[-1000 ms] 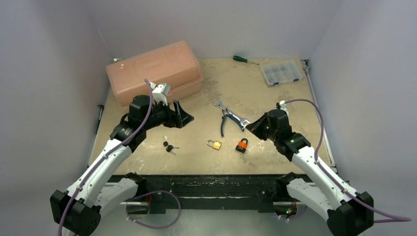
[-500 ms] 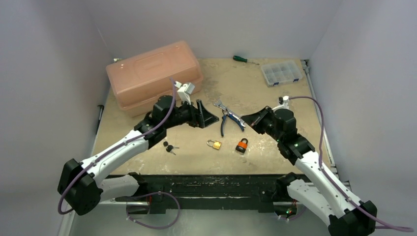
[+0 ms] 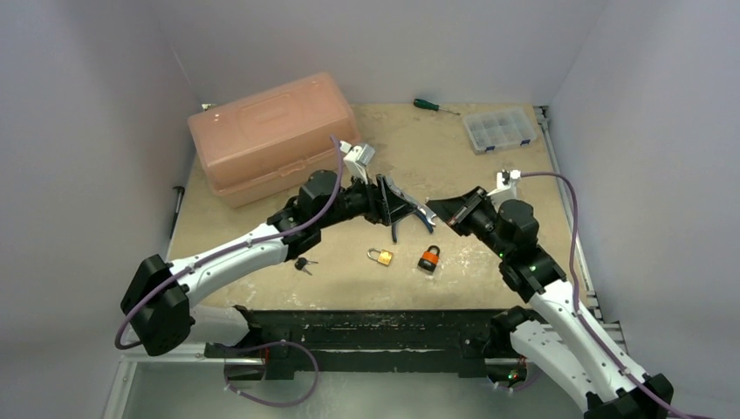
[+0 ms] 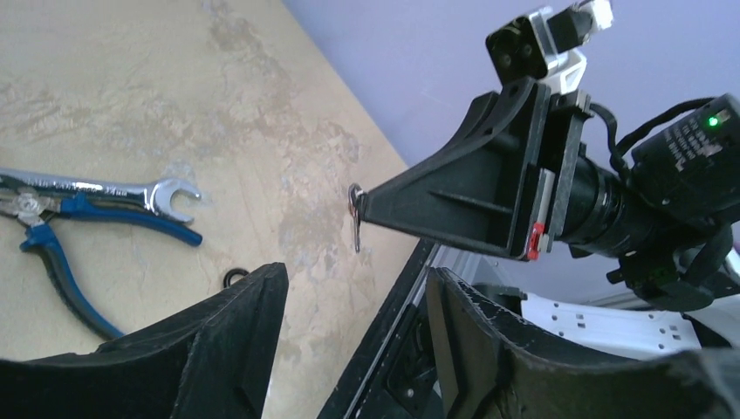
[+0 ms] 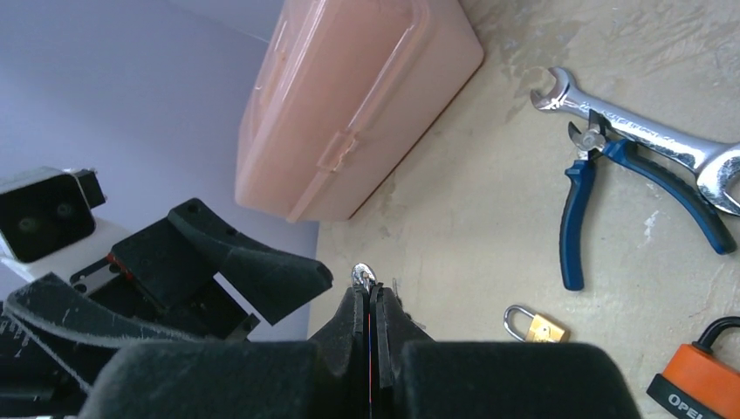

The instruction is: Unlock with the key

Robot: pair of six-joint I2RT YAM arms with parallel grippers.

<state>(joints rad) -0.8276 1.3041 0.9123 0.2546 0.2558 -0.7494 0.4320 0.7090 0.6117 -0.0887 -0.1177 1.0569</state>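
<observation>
- The tan table [image 3: 489, 175] fills my overhead view, with the pink toolbox [image 3: 272, 131] at its far left corner.
- My left gripper [image 3: 400, 206] hangs above the pliers [image 5: 572, 209] and wrench [image 5: 646, 135]. Its jaws are spread well apart with nothing between them.
- My right gripper [image 3: 434, 207] points back at it, close but not touching, with its jaws pressed tight on the key.
- The brass padlock [image 3: 380, 257] and the orange padlock [image 3: 428, 257] lie near the front edge, side by side and apart.
- Two black-headed keys [image 3: 301, 262] lie left of the brass padlock.
- The key [image 5: 363, 278] is small and silver. It pokes out of the right fingertips, off the table.
</observation>
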